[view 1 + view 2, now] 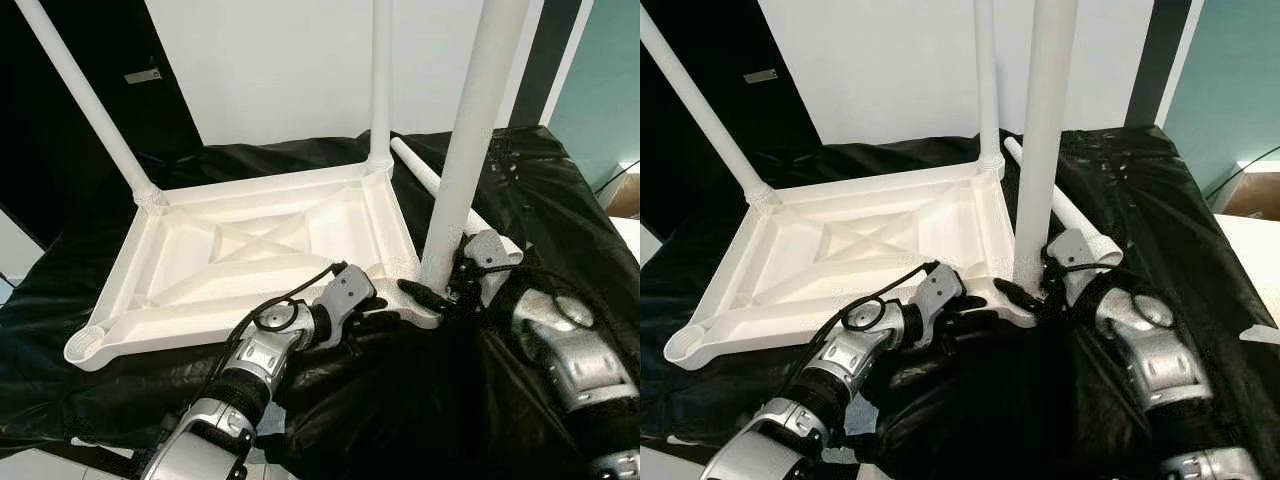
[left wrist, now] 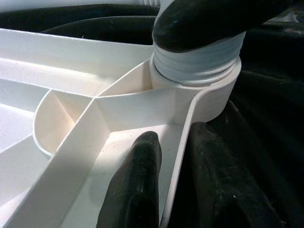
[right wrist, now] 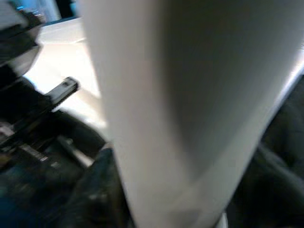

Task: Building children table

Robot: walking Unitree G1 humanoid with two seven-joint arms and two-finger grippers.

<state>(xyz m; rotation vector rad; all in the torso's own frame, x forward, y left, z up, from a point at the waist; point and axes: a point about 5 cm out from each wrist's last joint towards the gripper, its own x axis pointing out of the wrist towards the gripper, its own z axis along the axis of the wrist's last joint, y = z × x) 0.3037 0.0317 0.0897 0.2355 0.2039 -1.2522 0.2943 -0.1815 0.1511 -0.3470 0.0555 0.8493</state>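
Left gripper (image 2: 166, 190): jaws pinch the near rim of the upturned white plastic tabletop (image 1: 250, 250) on black cloth (image 1: 560, 200).
Right gripper (image 1: 440, 290): at 3 o'clock, closed around the near white tube leg (image 1: 465, 150) — its wrist view blurred.
Socket thread: left wrist view.
Far: two legs cut off; loose leg (image 1: 425, 172) partly hidden.

A white wall (image 1: 290, 70) stands behind, with a black panel (image 1: 70, 110) at left, a teal wall (image 1: 610, 90) at right. Black cloth (image 1: 560, 200) covers the surface.
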